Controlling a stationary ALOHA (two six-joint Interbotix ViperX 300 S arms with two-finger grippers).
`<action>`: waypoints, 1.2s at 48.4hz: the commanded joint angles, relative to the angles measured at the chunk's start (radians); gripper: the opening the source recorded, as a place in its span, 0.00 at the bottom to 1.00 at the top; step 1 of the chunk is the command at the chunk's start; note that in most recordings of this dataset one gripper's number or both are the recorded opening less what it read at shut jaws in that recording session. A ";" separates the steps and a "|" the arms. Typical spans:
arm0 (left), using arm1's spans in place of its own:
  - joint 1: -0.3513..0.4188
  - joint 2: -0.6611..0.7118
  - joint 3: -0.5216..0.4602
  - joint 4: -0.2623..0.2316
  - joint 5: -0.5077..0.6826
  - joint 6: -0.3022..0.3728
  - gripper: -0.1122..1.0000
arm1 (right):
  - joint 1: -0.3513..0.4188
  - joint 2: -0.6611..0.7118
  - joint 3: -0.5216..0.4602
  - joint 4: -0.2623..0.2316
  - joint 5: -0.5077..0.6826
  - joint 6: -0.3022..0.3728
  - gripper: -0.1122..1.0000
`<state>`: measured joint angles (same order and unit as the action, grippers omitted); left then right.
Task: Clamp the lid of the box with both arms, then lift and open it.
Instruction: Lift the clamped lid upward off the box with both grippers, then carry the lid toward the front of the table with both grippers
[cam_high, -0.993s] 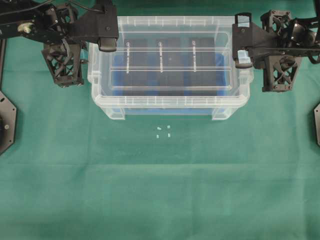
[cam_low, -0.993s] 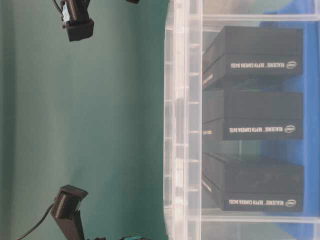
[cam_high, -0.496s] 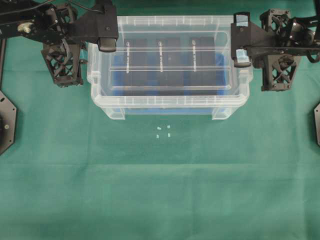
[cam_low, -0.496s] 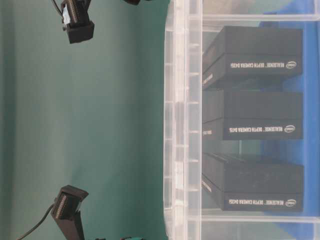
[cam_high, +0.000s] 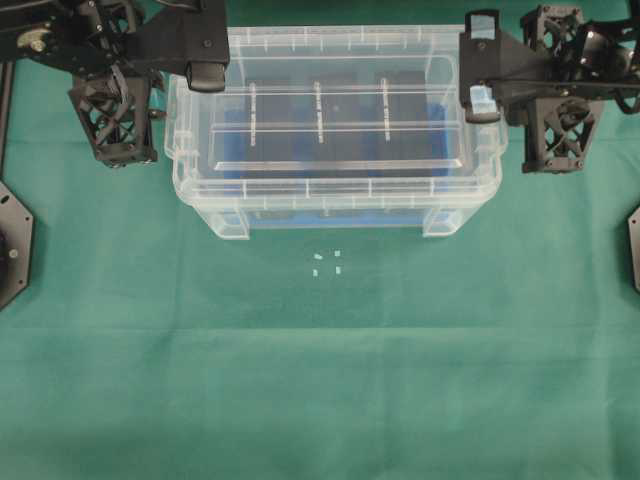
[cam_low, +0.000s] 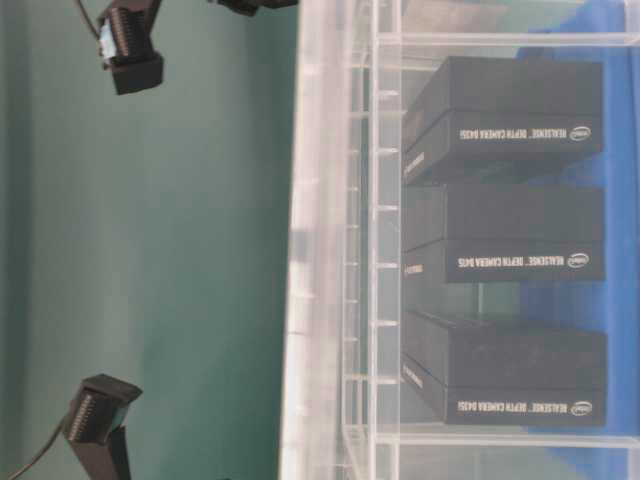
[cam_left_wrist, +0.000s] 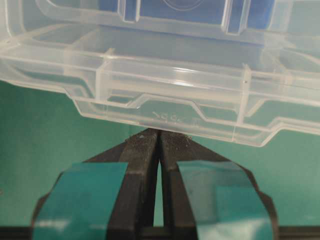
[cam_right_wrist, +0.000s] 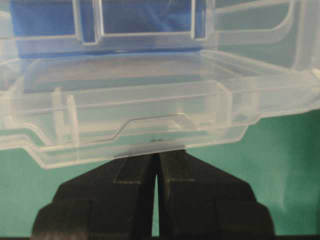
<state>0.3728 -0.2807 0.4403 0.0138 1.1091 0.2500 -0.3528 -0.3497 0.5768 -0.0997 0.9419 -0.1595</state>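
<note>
Clear lid (cam_high: 335, 135) clamped at both short ends, raised off the box (cam_high: 335, 215); it sits over the tub, its near edge overhanging the tub's front wall in the overhead view. Table-level view shows the lid's rim (cam_low: 305, 250) standing apart from the box wall (cam_low: 372, 300).

Left gripper (cam_left_wrist: 159, 134), teal tape on both fingers (cam_left_wrist: 87, 192), pinched shut on the lid's end tab, only a thin slit between the fingers. In the overhead view the left gripper (cam_high: 205, 75) meets the lid's left short end.

Right gripper (cam_right_wrist: 156, 149) likewise closed on the opposite tab of the lid, fingers (cam_right_wrist: 120, 185) nearly touching. Overhead, the right gripper (cam_high: 482, 100) sits at the lid's far-right end, pale tape on it.

Box stands at the far middle of the green-covered worktop (cam_high: 320, 380), near its back edge. Inside it: three black slabs (cam_low: 505, 120) side by side on a blue base (cam_low: 615, 300), each printed "REALSENSE DEPTH CAMERA", the outer two D435i, the middle one D415.

A few small white bits (cam_high: 327, 262) lie on the cloth just in front of the box, not touching it.
</note>
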 joint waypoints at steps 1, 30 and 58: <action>-0.020 -0.020 -0.058 -0.003 0.012 -0.002 0.11 | 0.015 -0.023 -0.067 0.005 0.003 0.009 0.10; -0.049 -0.018 -0.201 0.005 0.123 -0.002 0.11 | 0.037 -0.054 -0.133 -0.014 0.072 0.011 0.10; -0.149 -0.028 -0.184 0.006 0.149 -0.104 0.11 | 0.147 -0.080 -0.143 -0.017 0.107 0.089 0.10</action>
<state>0.2761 -0.2930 0.2884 0.0230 1.2793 0.1764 -0.2531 -0.4203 0.4924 -0.1212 1.0630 -0.1089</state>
